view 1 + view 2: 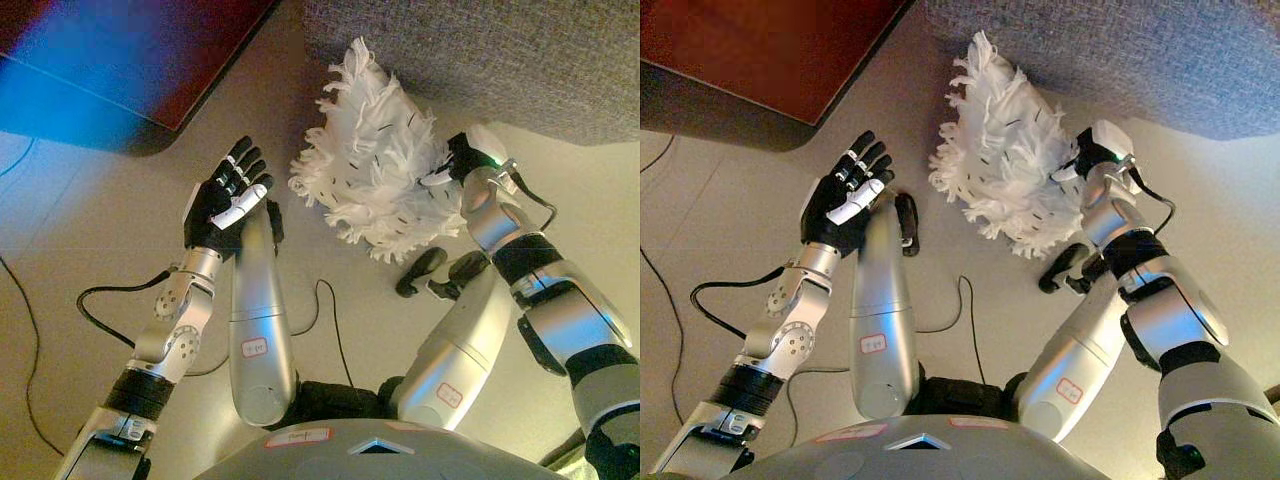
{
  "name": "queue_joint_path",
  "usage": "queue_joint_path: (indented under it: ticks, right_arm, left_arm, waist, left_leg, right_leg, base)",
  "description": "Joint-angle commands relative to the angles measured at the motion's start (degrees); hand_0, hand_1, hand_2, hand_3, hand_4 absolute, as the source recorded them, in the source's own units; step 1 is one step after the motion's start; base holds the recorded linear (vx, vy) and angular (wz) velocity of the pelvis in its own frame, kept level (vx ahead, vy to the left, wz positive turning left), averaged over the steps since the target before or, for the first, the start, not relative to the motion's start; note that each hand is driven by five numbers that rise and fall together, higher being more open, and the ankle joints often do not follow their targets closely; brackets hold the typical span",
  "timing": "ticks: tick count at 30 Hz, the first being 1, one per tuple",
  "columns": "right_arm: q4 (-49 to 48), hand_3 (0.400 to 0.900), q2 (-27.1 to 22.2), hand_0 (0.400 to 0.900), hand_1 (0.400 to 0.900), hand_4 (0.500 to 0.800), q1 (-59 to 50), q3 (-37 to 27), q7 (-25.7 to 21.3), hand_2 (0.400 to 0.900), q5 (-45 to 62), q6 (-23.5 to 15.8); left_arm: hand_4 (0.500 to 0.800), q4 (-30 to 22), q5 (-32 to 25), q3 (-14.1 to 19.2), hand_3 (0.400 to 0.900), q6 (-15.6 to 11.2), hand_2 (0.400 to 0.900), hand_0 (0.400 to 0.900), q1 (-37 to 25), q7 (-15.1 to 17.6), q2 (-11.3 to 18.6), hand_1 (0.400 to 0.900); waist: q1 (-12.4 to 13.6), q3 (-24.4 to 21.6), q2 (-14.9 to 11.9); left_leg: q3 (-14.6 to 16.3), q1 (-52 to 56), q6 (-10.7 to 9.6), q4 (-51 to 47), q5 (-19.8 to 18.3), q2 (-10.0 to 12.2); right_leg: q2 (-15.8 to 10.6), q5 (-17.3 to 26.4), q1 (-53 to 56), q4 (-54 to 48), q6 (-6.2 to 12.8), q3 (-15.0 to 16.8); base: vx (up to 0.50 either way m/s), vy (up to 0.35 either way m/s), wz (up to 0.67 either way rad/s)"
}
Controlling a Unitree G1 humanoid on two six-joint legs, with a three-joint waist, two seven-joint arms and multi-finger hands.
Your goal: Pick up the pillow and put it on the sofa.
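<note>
A white shaggy pillow (375, 150) lies on the beige floor, its top against the front of the grey sofa (500, 50). My left hand (228, 195) is open with its fingers straight, held a short way left of the pillow and not touching it. My right hand (455, 160) is against the pillow's right side, with its fingers hidden in the fringe. The pillow also shows in the right eye view (1005, 150), between the left hand (845, 195) and the right hand (1082, 160).
A dark red-brown table (130, 50) fills the upper left corner, with its edge close to my left hand. The sofa's front runs across the top right. Beige floor (80, 200) lies open to the left and right.
</note>
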Motion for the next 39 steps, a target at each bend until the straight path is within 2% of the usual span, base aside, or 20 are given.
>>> queue_joint_path:
  ticks: [1, 6, 9, 10, 11, 15, 20, 26, 29, 33, 39]
  right_arm:
    - [-8.3, 0.4, -1.9, 0.4, 0.4, 0.5, -0.6, -5.3, -3.2, 0.4, 1.4, -8.5]
    - [-17.6, 0.4, -4.5, 0.4, 0.4, 0.5, 2.3, -7.8, -5.1, 0.4, -1.4, -10.9]
    - [-20.3, 0.4, -5.2, 0.4, 0.4, 0.5, 3.1, -8.7, -5.7, 0.4, -2.3, -12.0]
    - [-21.3, 0.4, -5.5, 0.4, 0.4, 0.5, 3.3, -9.0, -6.3, 0.4, -2.6, -12.7]
    - [-22.9, 0.4, -6.1, 0.4, 0.4, 0.5, 3.4, -9.8, -6.8, 0.4, -3.4, -13.6]
    - [-27.1, 0.4, -7.7, 0.4, 0.4, 0.5, 5.2, -11.4, -8.7, 0.4, -3.9, -15.7]
    - [-32.0, 0.4, -9.1, 0.4, 0.4, 0.5, 8.4, -14.1, -10.0, 0.4, -6.0, -17.3]
    - [-39.0, 0.4, -10.4, 0.4, 0.4, 0.5, 13.7, -17.3, -10.9, 0.4, -8.4, -17.7]
    - [-42.4, 0.4, -10.1, 0.4, 0.4, 0.5, 17.7, -19.1, -11.8, 0.4, -10.6, -18.8]
    - [-48.8, 0.4, -11.1, 0.4, 0.4, 0.5, 26.4, -24.3, -12.3, 0.4, -11.7, -21.5]
    - [-57.4, 0.4, -11.8, 0.4, 0.4, 0.5, 35.7, -31.7, -13.3, 0.4, -12.4, -25.9]
  left_arm:
    - [0.8, -6.2, -0.6, -0.1, 0.9, -3.9, 0.9, 0.9, 0.0, 2.4, -2.1, 0.9]
    - [0.8, -6.0, -0.7, 1.8, 0.9, -5.0, 0.9, 0.9, 0.8, 7.5, -2.9, 0.9]
    - [0.8, -5.8, -0.3, 2.4, 0.9, -5.5, 0.9, 0.9, 0.9, 8.6, -3.3, 0.9]
    - [0.8, -5.6, -0.1, 2.6, 0.9, -5.7, 0.9, 0.9, 0.6, 9.3, -3.6, 0.9]
    - [0.8, -5.4, 0.2, 3.0, 0.9, -5.9, 0.9, 0.9, 0.1, 9.6, -3.9, 0.9]
    - [0.8, -5.1, 1.1, 3.4, 0.9, -5.6, 0.9, 0.9, -0.4, 10.3, -4.5, 0.9]
    - [0.8, -4.9, 2.7, 4.0, 0.9, -3.1, 0.9, 0.9, -1.7, 10.7, -4.9, 0.9]
    - [0.8, -4.3, 3.8, 4.7, 0.9, 1.5, 0.9, 0.9, -2.9, 11.8, -4.8, 0.9]
    - [0.8, -3.6, 4.7, 5.7, 0.9, 4.2, 0.9, 0.9, -1.8, 12.1, -5.2, 0.9]
    - [0.8, -2.8, 5.9, 7.7, 0.9, 6.9, 0.9, 0.9, 1.9, 10.0, -6.1, 0.9]
    - [0.8, -2.2, 6.0, 10.9, 0.9, 8.5, 0.9, 0.9, 6.4, 8.9, -7.2, 0.9]
  waist:
    - [0.7, -0.2, 1.7]
    - [-0.3, -0.2, 0.4]
    - [-0.6, -0.2, -0.1]
    - [-0.8, -0.2, -0.4]
    - [-1.2, -0.2, -1.1]
    - [-1.7, -0.2, -2.2]
    - [-1.5, -1.0, -3.6]
    - [-1.9, -5.0, -5.0]
    - [-2.0, -7.6, -5.6]
    - [-2.5, -12.1, -6.1]
    - [-3.7, -17.7, -5.7]
  left_leg:
    - [0.8, 8.5, 3.0, 0.2, -6.5, 3.3]
    - [3.0, 16.2, 2.9, -9.2, -2.5, 4.2]
    - [4.0, 20.0, 2.9, -14.1, -0.7, 4.2]
    - [4.6, 21.9, 2.9, -16.8, 0.3, 4.0]
    - [5.3, 23.5, 3.3, -20.5, 3.1, 3.4]
    - [7.7, 31.3, 3.6, -30.3, 5.6, 1.9]
    - [10.1, 41.9, 3.8, -40.9, 7.7, -0.7]
    - [11.7, 51.3, 3.7, -48.8, 8.8, -2.0]
    - [13.1, 57.2, 3.8, -55.1, 10.1, -2.9]
    - [15.3, 64.2, 4.3, -64.1, 11.9, -4.6]
    - [17.5, 70.8, 5.1, -73.0, 13.0, -7.3]
  right_leg:
    - [1.0, 7.7, 2.2, -10.0, 0.24, -0.5]
    - [2.0, 11.6, 9.5, -19.5, 0.42, -2.7]
    - [2.7, 13.1, 13.2, -23.8, 0.59, -3.7]
    - [3.2, 13.8, 15.2, -26.2, 0.66, -4.3]
    - [3.7, 16.4, 17.4, -30.8, 0.14, -5.4]
    - [4.1, 19.4, 26.4, -40.7, 1.07, -8.6]
    - [3.8, 22.9, 38.3, -51.5, 3.02, -13.0]
    - [3.5, 28.6, 48.6, -61.7, 4.72, -15.9]
    - [4.3, 31.3, 54.3, -67.4, 5.8, -16.9]
    - [6.1, 34.2, 60.0, -73.7, 7.06, -17.4]
    - [7.9, 37.3, 62.2, -77.8, 7.54, -17.0]
  base:
    - [-0.02, -0.023, -0.11]
    - [-0.02, -0.02, -0.13]
    - [-0.03, -0.019, -0.11]
    - [-0.11, -0.024, -0.08]
    - [-0.13, -0.034, -0.11]
    - [-0.06, -0.004, -0.09]
    - [-0.02, 0.01, -0.13]
    - [0.0, -0.009, -0.13]
    - [0.1, 0.01, -0.19]
    - [0.16, 0.026, -0.11]
    - [0.11, 0.043, -0.11]
